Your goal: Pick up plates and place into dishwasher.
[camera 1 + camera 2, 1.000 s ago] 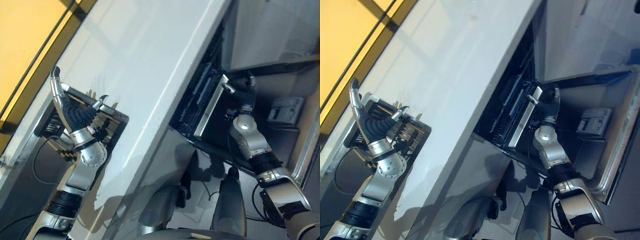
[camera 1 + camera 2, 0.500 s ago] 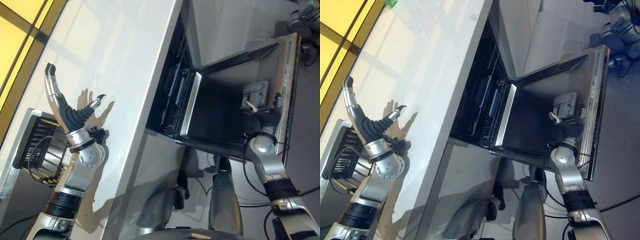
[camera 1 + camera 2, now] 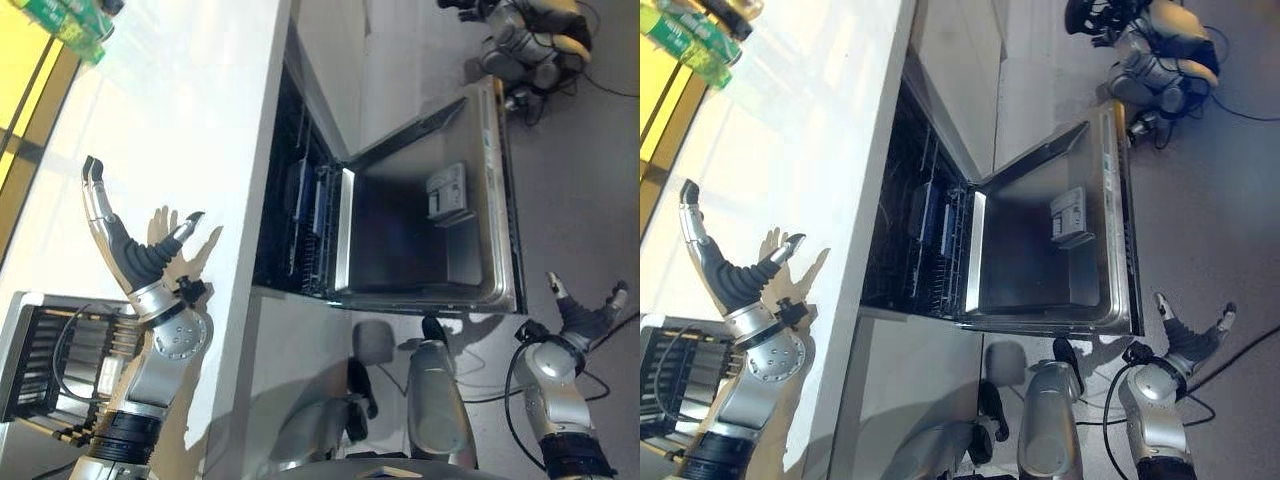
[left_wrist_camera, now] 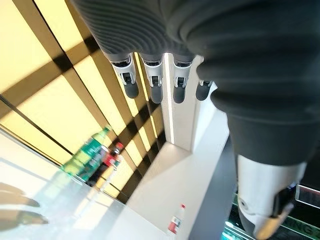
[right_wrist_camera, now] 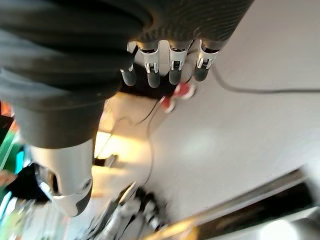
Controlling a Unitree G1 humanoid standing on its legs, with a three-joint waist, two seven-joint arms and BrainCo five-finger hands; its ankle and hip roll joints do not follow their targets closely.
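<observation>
The dishwasher (image 3: pixel 400 240) is seen with its door dropped open beneath the white bench (image 3: pixel 180 130); dark racks are visible inside, though no plate can be made out there. The left robot hand (image 3: pixel 135 245) is raised above the bench, fingers spread, nothing grasped. The right robot hand (image 3: pixel 585 318) is held low over the floor (released too), beside the door. A wire rack (image 3: pixel 55 365) and green bottles (image 3: pixel 65 15) are set on the bench.

left hand (image 3: pixel 135 258) — raised, fingers straight | right hand (image 3: pixel 583 320) — low, fingers spread
</observation>
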